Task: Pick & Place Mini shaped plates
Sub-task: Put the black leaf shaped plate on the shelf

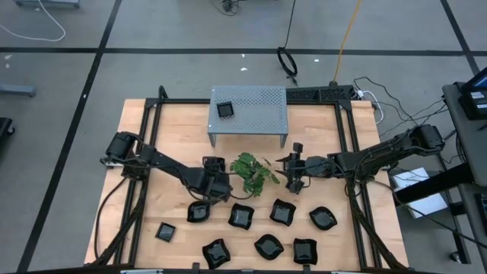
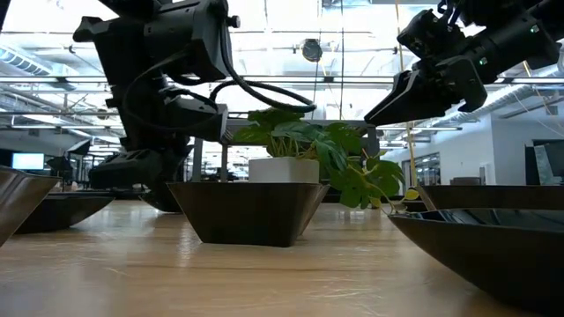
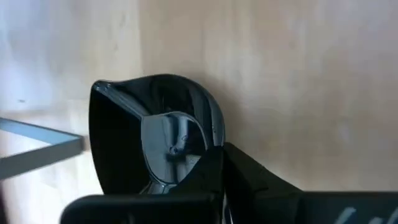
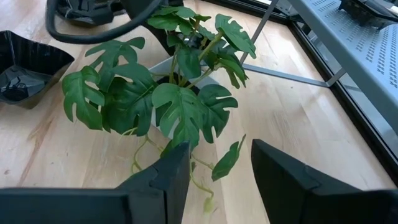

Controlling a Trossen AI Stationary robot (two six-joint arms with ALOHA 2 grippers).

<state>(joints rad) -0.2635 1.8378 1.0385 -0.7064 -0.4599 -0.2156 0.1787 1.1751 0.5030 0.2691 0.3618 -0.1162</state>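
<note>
While the left gripper [image 1: 204, 199] is pinching the rim of a mini plate [image 3: 155, 143] low over the table [image 1: 152, 144]:
Grip risk: a glossy edge could slip as it lifts.
Path risk: the plant [image 1: 251, 173] stands near, its leaves could be brushed.
Right gripper [image 4: 214, 168]: spread, empty, beside the plant.
Shelf [image 1: 259, 106]: one plate [image 1: 225, 109] on it.

Grey tiled floor [image 1: 175, 30], bright ceiling lights [image 2: 291, 18].

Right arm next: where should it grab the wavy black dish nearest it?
Probably pinch the raised rim of the wavy dish from straight above, one jaw inside the bowl, one outside. It sits upright with a thin wall; take the edge away from the plant.
</note>
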